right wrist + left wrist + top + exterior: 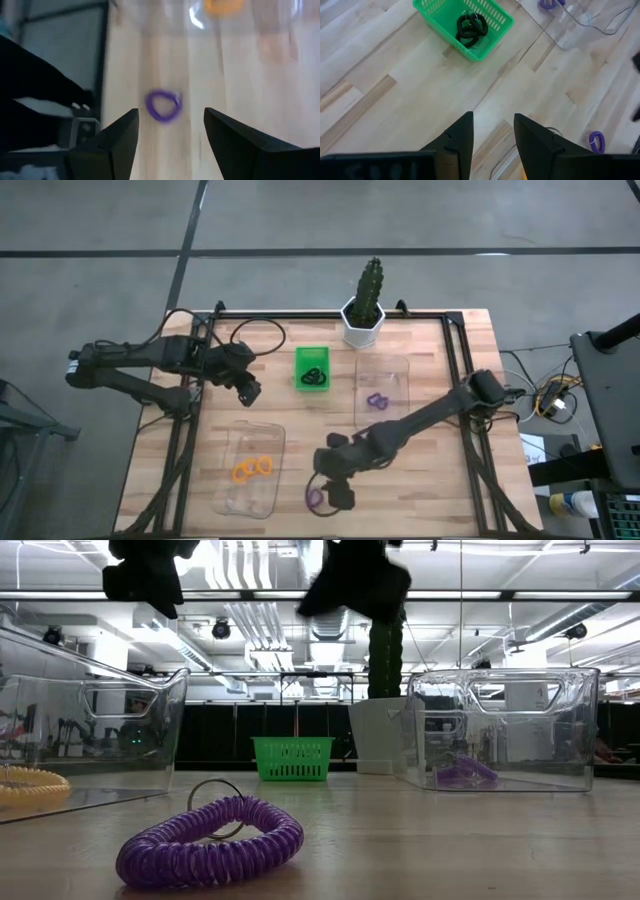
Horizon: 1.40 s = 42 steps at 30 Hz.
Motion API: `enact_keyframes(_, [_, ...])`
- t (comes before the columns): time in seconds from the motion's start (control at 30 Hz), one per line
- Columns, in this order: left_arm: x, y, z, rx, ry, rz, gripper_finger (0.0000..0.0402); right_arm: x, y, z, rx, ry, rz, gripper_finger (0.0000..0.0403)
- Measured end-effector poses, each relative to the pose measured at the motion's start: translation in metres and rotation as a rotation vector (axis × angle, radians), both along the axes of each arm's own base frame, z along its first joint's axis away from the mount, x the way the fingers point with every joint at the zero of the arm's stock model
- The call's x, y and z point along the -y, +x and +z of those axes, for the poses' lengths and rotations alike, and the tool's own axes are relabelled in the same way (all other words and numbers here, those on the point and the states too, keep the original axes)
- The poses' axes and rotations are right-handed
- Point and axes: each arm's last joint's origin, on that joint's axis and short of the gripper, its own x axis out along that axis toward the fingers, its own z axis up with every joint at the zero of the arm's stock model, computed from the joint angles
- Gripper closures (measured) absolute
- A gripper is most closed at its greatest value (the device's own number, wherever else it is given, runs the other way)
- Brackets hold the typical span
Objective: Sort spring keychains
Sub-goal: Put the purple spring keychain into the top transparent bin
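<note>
No readable text, label, brand, number or sign anywhere: none on the worktop (420, 470), none on the green tray (311, 366), none on the clear boxes (381, 385), none in the room behind.

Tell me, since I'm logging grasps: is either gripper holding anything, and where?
Nothing held. Right gripper open above the loose purple keychain; left gripper open, empty.

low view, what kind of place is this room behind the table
Probably a lab or industrial workshop, not a home: exposed ceiling ducts and strip lights run overhead, the floor is bare concrete, and the butcher-block table sits in a black frame with two robot arms.
</note>
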Motion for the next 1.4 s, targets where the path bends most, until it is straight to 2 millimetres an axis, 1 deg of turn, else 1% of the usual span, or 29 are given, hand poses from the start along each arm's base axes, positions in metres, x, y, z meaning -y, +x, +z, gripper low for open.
enact_keyframes(0.13, [0.0, 0.0, 0.0, 0.0, 0.0, 0.0, 0.0269, -0.004, 0.011, -0.017, -0.115, 0.013, -0.027, 0.0184])
enact_keyframes(0.2, [0.0, 0.0, 0.0, 0.0, 0.0, 0.0, 0.0269, -0.007, 0.019, -0.022, -0.135, 0.033, -0.019, 0.0184])
enact_keyframes(0.3, [0.0, 0.0, 0.0, 0.001, 0.0, 0.001, 0.0269, -0.015, 0.032, -0.036, -0.174, 0.04, -0.002, 0.0184])
enact_keyframes(0.37, [0.0, 0.0, 0.0, 0.0, 0.0, 0.001, 0.0269, -0.019, 0.041, -0.046, -0.206, 0.033, 0.001, 0.0184])
enact_keyframes(0.47, [0.0, 0.0, 0.0, 0.0, 0.0, 0.001, 0.0269, -0.023, 0.051, -0.055, -0.263, 0.002, 0.0, 0.0184])
enact_keyframes(0.63, [0.0, 0.0, 0.0, 0.001, 0.0, 0.0, 0.0269, -0.027, 0.061, -0.073, -0.365, -0.055, 0.013, 0.0184])
enact_keyframes(0.8, [0.0, 0.0, 0.0, 0.001, 0.0, 0.0, 0.0269, -0.031, 0.068, -0.086, -0.408, -0.075, 0.017, 0.0184])
enact_keyframes(0.9, [0.0, 0.0, 0.0, 0.001, 0.0, -0.001, 0.0269, -0.031, 0.07, -0.088, -0.41, -0.094, 0.021, 0.0188])
enact_keyframes(0.97, [0.0, 0.0, 0.0, 0.001, 0.0, -0.001, 0.0269, -0.031, 0.07, -0.089, -0.409, -0.114, 0.026, 0.0205])
enact_keyframes(1.03, [0.0, 0.0, 0.0, 0.001, 0.0, -0.001, 0.0269, -0.029, 0.07, -0.089, -0.415, -0.124, 0.031, 0.0238])
enact_keyframes(1.1, [0.0, 0.0, 0.0, 0.001, 0.0, -0.001, 0.0269, -0.025, 0.071, -0.091, -0.425, -0.129, 0.03, 0.0281])
enact_keyframes(1.2, [0.0, 0.0, 0.0, 0.002, 0.0, -0.001, 0.0269, -0.017, 0.072, -0.093, -0.441, -0.129, 0.039, 0.036])
enact_keyframes(1.23, [0.0, 0.0, 0.0, 0.002, 0.0, -0.001, 0.0269, -0.014, 0.073, -0.093, -0.446, -0.122, 0.045, 0.0375])
enact_keyframes(1.3, [0.0, 0.0, 0.0, 0.002, 0.0, -0.001, 0.0269, -0.007, 0.074, -0.091, -0.456, -0.112, 0.042, 0.0382])
enact_keyframes(1.4, [0.0, 0.0, 0.0, 0.002, 0.001, -0.001, 0.0269, 0.005, 0.072, -0.081, -0.483, -0.138, 0.025, 0.0389])
